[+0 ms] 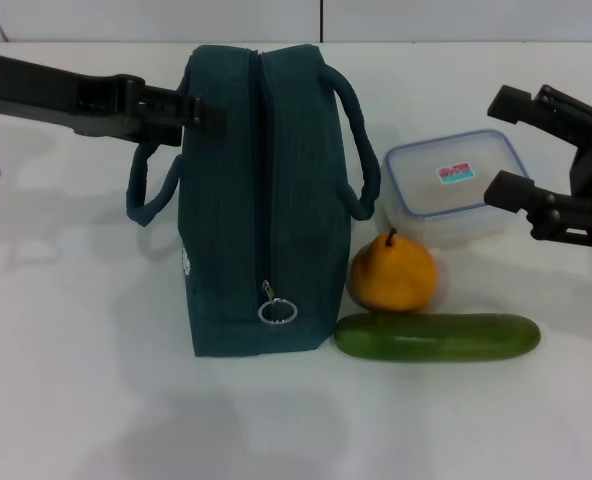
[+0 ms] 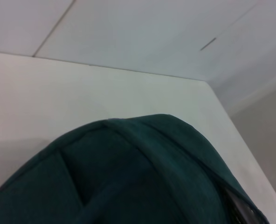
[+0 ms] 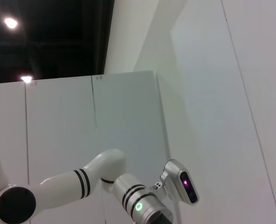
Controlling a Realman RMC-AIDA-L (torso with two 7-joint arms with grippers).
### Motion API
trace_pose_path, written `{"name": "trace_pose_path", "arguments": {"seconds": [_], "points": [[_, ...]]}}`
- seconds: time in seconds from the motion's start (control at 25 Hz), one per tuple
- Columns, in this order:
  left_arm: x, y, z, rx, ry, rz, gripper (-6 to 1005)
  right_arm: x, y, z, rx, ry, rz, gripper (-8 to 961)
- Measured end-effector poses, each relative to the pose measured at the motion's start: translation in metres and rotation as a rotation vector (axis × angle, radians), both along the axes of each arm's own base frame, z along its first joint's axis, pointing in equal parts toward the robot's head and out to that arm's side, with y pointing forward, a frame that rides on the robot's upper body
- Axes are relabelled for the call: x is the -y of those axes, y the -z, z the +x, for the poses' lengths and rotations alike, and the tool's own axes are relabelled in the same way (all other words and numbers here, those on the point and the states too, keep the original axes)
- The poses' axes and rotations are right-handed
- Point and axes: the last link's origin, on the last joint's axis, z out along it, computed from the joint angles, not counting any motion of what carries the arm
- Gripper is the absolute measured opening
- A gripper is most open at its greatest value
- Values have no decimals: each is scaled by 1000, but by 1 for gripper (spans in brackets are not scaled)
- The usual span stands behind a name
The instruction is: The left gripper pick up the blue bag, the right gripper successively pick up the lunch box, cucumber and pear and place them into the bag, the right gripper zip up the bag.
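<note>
Three views. In the head view we see the blue bag (image 1: 261, 200) upright, unzipped, beside pear (image 1: 393, 272), cucumber (image 1: 437, 336) and lunch box (image 1: 453, 186). The left gripper (image 1: 201, 112) touches its far edge; closure undeterminable. The right gripper (image 1: 511, 145) hangs spread. Left wrist view: fabric, table and walls. Risk: the narrow opening hinders loading.

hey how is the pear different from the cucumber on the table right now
The pear is round, squat and yellow-orange, while the cucumber is long, slim and dark green. The pear stands upright with its stem up; the cucumber lies flat on its side. The pear sits farther from the robot, the cucumber nearer. Both rest on the white table on the right side of the blue bag, untouched by either gripper.
</note>
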Motion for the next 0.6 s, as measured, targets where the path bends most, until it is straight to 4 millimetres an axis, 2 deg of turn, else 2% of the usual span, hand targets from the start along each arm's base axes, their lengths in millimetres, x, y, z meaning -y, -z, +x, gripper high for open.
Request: {"name": "trace_pose_path", "arguments": {"seconds": [0.32,0.6], "points": [[-8,1,3,-49,-6,3,791,5,1,6,-3,20,-2,839],[-10,6,0,-43,-16,-29,632,9,3,13,-19,61,-12,835]]}}
